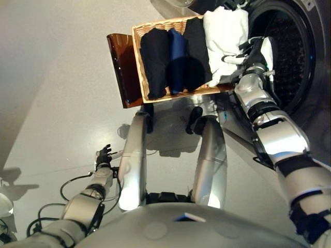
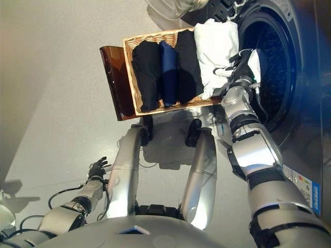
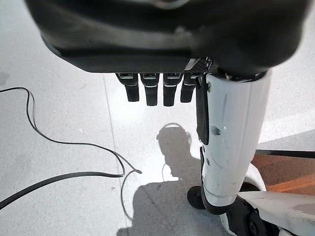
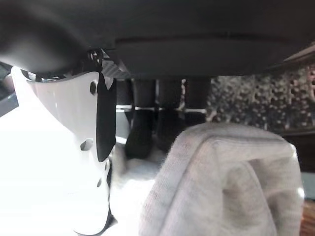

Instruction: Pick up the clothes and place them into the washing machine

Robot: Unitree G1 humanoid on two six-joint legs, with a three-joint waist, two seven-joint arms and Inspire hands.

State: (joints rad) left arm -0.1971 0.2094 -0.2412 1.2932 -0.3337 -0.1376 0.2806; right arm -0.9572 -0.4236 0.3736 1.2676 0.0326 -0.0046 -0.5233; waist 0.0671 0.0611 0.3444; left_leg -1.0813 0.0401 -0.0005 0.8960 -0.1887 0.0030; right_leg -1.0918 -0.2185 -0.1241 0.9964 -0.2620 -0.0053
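Observation:
A wicker basket (image 1: 137,62) holds a black garment (image 1: 155,59), a blue one (image 1: 177,57), another black one (image 1: 196,51) and a white garment (image 1: 225,31) at its end nearest the washing machine. The machine's open drum (image 1: 287,57) is at the upper right. My right hand (image 1: 253,54) is at the white garment's edge beside the drum opening. In the right wrist view its fingers (image 4: 140,132) curl into the white cloth (image 4: 231,182), with the thumb (image 4: 83,147) alongside. My left hand (image 1: 103,156) hangs low at the left, open and empty.
The basket rests on a brown stand (image 1: 121,72) on the grey floor (image 1: 57,77). The washing machine's round door (image 2: 173,8) shows at the top edge, left of the drum.

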